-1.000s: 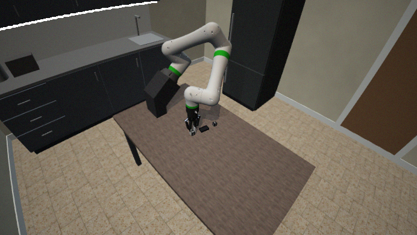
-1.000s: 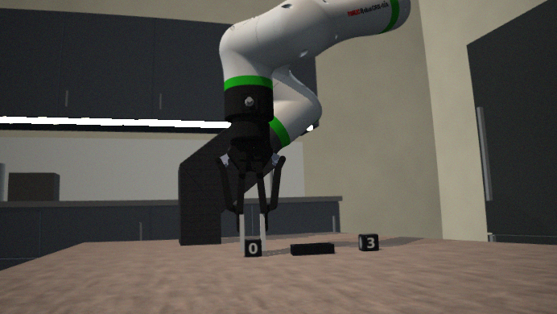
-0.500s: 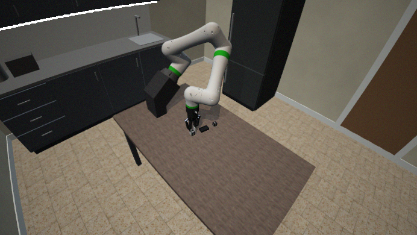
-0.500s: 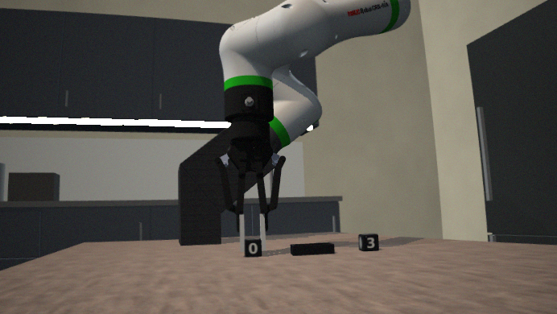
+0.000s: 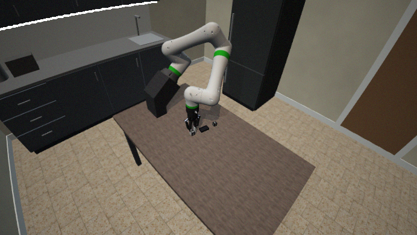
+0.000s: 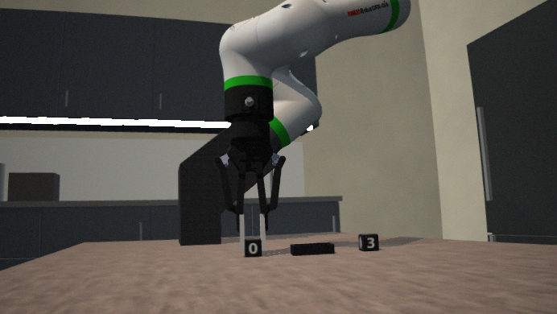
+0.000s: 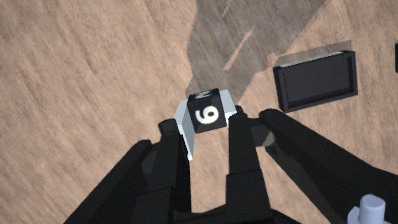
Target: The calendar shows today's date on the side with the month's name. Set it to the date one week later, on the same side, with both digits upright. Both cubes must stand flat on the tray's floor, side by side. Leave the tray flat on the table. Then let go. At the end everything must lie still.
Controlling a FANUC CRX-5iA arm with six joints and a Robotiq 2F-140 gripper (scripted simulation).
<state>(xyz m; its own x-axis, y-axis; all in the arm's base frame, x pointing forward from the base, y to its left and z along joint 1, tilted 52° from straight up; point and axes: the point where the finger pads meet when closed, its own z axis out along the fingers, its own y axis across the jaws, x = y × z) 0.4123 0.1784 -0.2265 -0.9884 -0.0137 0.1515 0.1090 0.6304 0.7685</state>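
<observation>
My gripper [image 6: 252, 235] points straight down, and its white finger pads are shut on a black cube [image 6: 253, 248] at table level. That cube shows a 0 toward the exterior camera. In the wrist view its top face [image 7: 206, 114] shows a 6 or a 9, and the gripper [image 7: 207, 120] clamps it from both sides. The black tray [image 6: 312, 249] lies flat and empty just right of it, and also shows in the wrist view [image 7: 316, 81]. The second cube [image 6: 369, 242], showing a 3, stands on the table right of the tray.
The arm's dark base block [image 6: 200, 201] stands behind the gripper on the wooden table [image 5: 211, 162]. A dark kitchen counter [image 5: 60, 78] and a tall cabinet [image 5: 259, 51] lie beyond the table.
</observation>
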